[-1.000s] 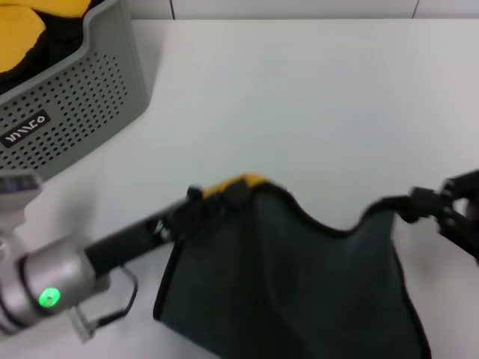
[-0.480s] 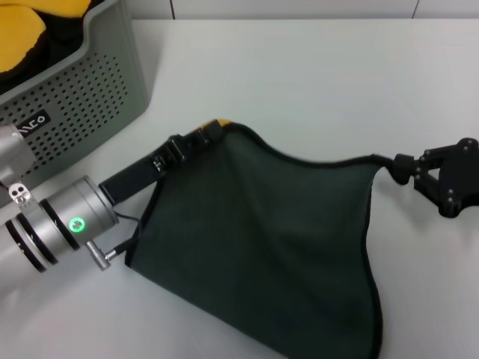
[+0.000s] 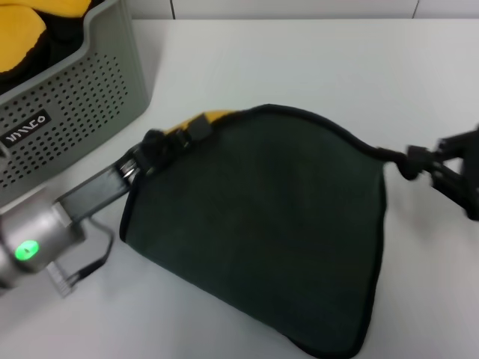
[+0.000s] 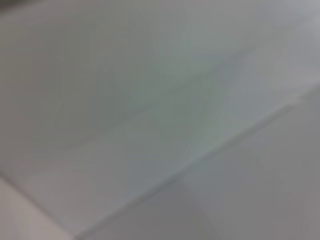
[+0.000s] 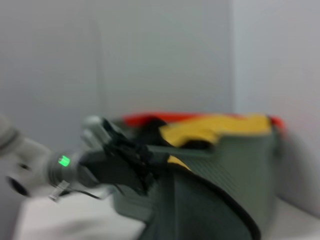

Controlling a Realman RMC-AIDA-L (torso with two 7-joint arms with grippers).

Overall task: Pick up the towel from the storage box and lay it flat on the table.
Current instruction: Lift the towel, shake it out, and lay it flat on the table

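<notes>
Dark green cloth faced upward: one towel (image 3: 262, 224) was spread over the white table (image 3: 299, 67), its black-stitched edge running all round and a strip of its yellow underside showing at the far left corner. Two grippers held it, one at each far corner. The left gripper (image 3: 161, 143) was clenched on the corner where the yellow showed, its arm reaching in from the near left with one green light glowing on the wrist. The right gripper (image 3: 419, 159) pinched the opposite far corner at the right edge of the head view, the edge between the two corners arching across the table. The near part of the towel lay on the tabletop. One light-grey perforated storage box (image 3: 71, 97) stood at the far left, well apart from the towel, with yellow and black cloth (image 3: 22, 37) still heaped inside. From the right wrist, the same box (image 5: 220, 165) showed behind the left gripper (image 5: 135, 165).
</notes>
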